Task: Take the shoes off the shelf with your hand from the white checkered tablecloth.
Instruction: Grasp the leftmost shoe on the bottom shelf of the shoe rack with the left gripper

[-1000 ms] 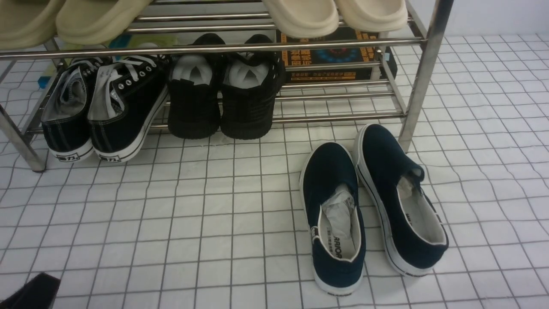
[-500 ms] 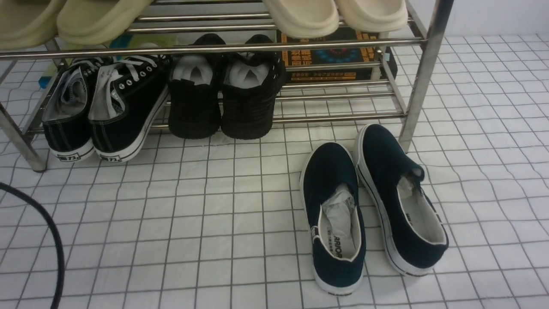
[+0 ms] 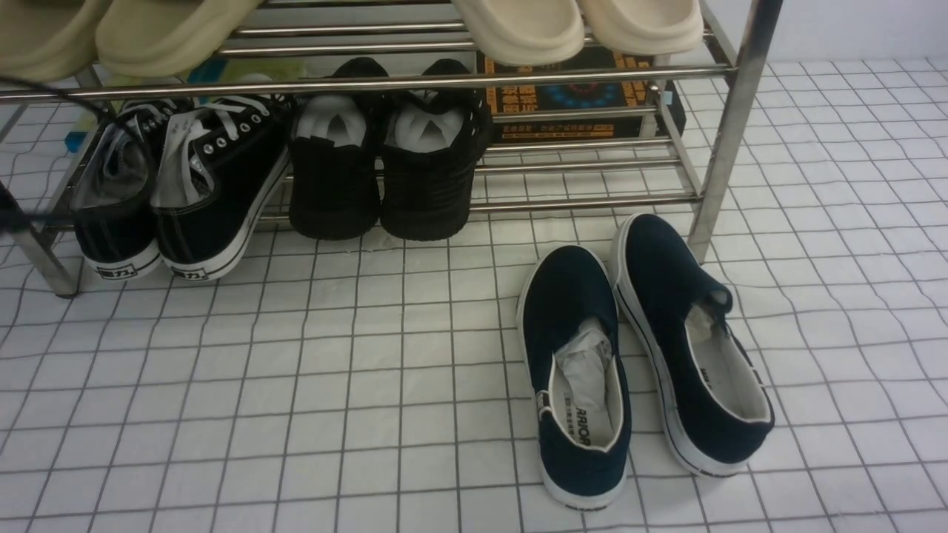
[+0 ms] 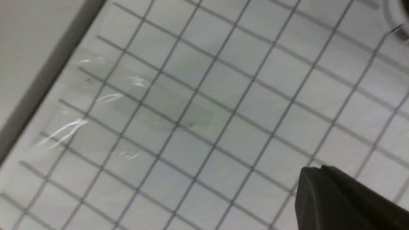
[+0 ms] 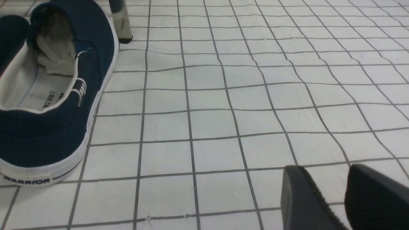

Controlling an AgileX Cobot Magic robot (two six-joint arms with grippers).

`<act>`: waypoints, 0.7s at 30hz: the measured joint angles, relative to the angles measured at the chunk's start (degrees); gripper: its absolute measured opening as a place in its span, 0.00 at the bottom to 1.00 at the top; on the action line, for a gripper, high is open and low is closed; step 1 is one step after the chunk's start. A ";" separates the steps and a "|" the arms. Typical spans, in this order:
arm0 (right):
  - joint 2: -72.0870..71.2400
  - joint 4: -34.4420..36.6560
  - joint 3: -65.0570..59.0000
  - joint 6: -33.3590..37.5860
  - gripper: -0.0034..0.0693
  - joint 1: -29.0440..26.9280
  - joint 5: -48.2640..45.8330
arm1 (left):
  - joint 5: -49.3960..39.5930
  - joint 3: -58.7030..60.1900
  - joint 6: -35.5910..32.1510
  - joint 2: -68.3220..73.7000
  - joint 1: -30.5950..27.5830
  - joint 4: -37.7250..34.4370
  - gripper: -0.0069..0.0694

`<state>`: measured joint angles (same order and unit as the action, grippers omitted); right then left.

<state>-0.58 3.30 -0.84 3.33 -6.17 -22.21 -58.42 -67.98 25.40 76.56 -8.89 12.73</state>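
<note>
Two black canvas sneakers sit on the lower tier of the chrome rack, heels towards us, toes away; their long axes lean rightward going back; a front bar crosses them and their toes are hidden; our left gripper is closed, mostly cut off; our right gripper stands slightly open.

Shoe display or storage area, exact place unclear; metal rack, paired shoes, checkered cloth.

2 slip-ons lie before the shelf.
</note>
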 joint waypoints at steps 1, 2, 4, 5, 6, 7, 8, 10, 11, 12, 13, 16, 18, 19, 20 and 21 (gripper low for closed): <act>0.00 0.00 0.00 0.00 0.36 0.00 0.00 | 0.64 -3.39 -3.48 2.07 -3.84 -6.43 0.11; 0.00 0.00 0.00 0.00 0.36 0.00 0.00 | 1.22 -5.37 -5.66 3.47 -6.27 -10.85 0.11; 0.00 0.00 0.00 0.00 0.36 0.00 0.00 | 2.42 -8.22 -9.42 5.72 -9.30 -17.74 0.11; 0.00 0.00 0.00 0.00 0.36 0.00 0.00 | 3.30 -9.32 -12.04 7.20 -10.29 -21.70 0.12; 0.00 0.00 0.00 0.00 0.36 0.00 0.00 | 4.02 -9.86 -13.42 7.94 -10.43 -23.51 0.12; 0.00 0.00 0.00 0.00 0.36 0.00 0.00 | 4.15 -10.06 -14.06 8.11 -10.43 -23.92 0.12; 0.00 0.00 0.00 0.00 0.36 0.00 0.00 | 5.69 -10.52 -16.33 9.44 -10.23 -27.43 0.14; 0.00 0.00 0.00 0.00 0.36 0.00 0.00 | 6.72 -10.63 -17.55 10.26 -9.87 -29.24 0.16; 0.00 0.00 0.00 0.00 0.36 0.00 0.00 | 7.76 -10.62 -18.08 10.82 -9.56 -29.93 0.17; 0.00 0.00 0.00 0.00 0.36 0.00 0.00 | 9.56 -10.69 -18.64 12.12 -8.95 -30.38 0.22; 0.00 0.00 0.00 0.00 0.36 0.00 0.00 | 10.94 -10.69 -18.78 13.20 -8.56 -30.51 0.26; 0.00 0.00 0.00 0.00 0.36 0.00 0.00 | 13.97 -10.69 -18.90 15.86 -7.76 -30.77 0.39; 0.00 0.00 0.00 0.00 0.36 0.00 0.00 | 16.19 -10.69 -19.32 17.64 -7.26 -30.82 0.47; 0.00 0.00 0.00 0.00 0.36 0.00 0.00 | 17.55 -10.69 -19.71 18.59 -6.98 -30.82 0.52; 0.00 0.00 0.00 0.00 0.36 0.00 0.00 | 17.82 -10.69 -19.86 18.97 -6.87 -30.82 0.53; 0.00 0.00 0.00 0.00 0.36 0.00 0.00 | 19.90 -10.69 -20.53 20.26 -6.48 -30.89 0.58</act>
<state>-0.58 3.30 -0.84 3.33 -6.17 -22.21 -38.52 -78.67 4.87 96.82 -15.37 -18.16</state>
